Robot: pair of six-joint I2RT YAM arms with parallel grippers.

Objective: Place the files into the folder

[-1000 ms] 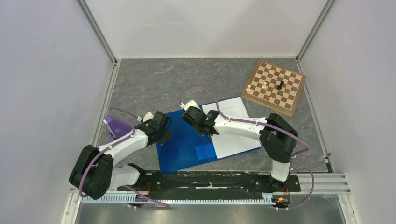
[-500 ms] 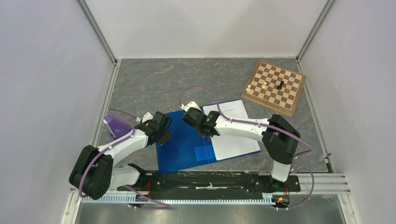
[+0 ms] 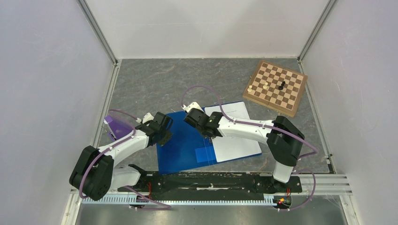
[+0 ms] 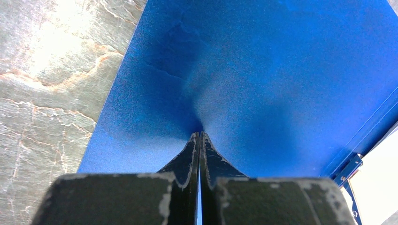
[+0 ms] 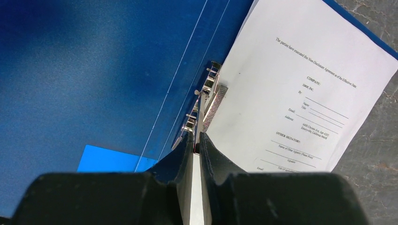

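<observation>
The blue folder point(image 3: 180, 145) lies open in front of the arm bases. A printed white sheet point(image 3: 234, 136) lies on its right half. My left gripper point(image 3: 165, 135) is shut, and its tips press on the left cover point(image 4: 263, 70), which is dimpled around them point(image 4: 199, 135). My right gripper point(image 3: 211, 133) is shut over the spine, its tips point(image 5: 197, 137) at the near end of the metal clip point(image 5: 209, 89), beside the sheet's left edge point(image 5: 300, 84). I cannot tell whether the tips pinch the clip. A light-blue patch point(image 5: 108, 159) sits on the cover.
A brown chessboard point(image 3: 277, 86) with a few pieces lies at the back right. A purple object point(image 3: 115, 126) sits by the left wall next to my left arm. Grey marbled table point(image 3: 155, 84) lies behind the folder, with white walls on three sides.
My right gripper and forearm have shifted slightly to the right along the spine. My left gripper stays pressed on the left cover.
</observation>
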